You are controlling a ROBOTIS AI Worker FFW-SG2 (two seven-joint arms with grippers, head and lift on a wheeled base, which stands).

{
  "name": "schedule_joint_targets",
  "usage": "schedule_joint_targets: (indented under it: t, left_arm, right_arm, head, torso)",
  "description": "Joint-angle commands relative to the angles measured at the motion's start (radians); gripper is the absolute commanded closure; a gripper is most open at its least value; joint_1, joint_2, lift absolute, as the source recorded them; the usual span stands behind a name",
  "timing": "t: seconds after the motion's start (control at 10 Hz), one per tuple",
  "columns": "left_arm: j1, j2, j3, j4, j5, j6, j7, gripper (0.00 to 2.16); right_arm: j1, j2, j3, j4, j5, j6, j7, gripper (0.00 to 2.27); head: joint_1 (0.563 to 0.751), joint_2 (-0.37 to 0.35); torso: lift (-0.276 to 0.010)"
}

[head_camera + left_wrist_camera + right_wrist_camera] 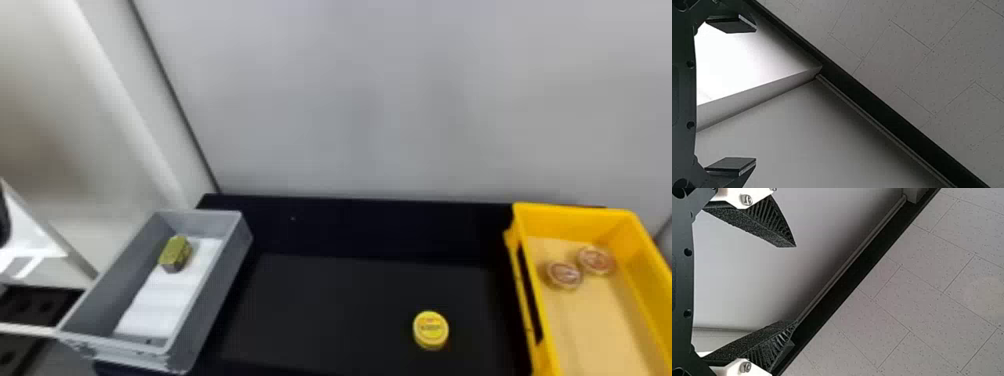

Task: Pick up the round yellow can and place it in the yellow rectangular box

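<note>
On the black table [325, 310], round yellow can [430, 330] sits lid up, well apart from any gripper. It's between the gray bin [215, 295] on the robot's left and the yellow rectangular box [570, 220] on the right, closer to the yellow box, touching neither.

Status: pick not done, place not done. Can is outside the box, so I'd log this as the very start, pre-reach.

Left gripper [755, 94]: fingers wide apart, nothing held. Right gripper [795, 284]: fingers also well apart, gap narrower at the tips, nothing held. Both wrist views face wall and ceiling tiles.

Yellow box already has two small round containers [564, 275], probably tins with reddish lids, toward its far end; neither is the target. Gray bin has a greenish block [175, 252] beside a white sheet [160, 305], not part of this task.

Left to do, all of it: reach, grip, lift, carry over the near side wall, lower, release. Right arm looks like the sensible pick, given the can's side.
</note>
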Motion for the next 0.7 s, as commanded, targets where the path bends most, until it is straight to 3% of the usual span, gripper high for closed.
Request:
schedule_joint_targets:
  t: [0.0,0.4,0.6]
  left_arm:
    - [0.001,0.003,-0.001,0.0,0.001,-0.002,0.0,0.09]
    - [-0.001,0.004,-0.002,0.0,0.001,0.0,0.0,0.09]
    - [-0.004,0.003,-0.007,0.0,-0.001,0.001,0.0,0.09]
  right_arm:
    - [-0.002,0.002,0.004,0.002,0.0,-0.002,-0.002,0.1]
    - [-0.003,0.0,0.005,0.002,-0.015,0.031,0.001,0.1]
    - [-0.003,0.005,0.005,0.019,-0.121,0.129,0.001,0.1]
  head:
    - [0.704,0.192]
    - [0.704,0.192]
    - [0.704,0.192]
  torso:
    - [0.0]
    - [0.0]
    - [0.0]
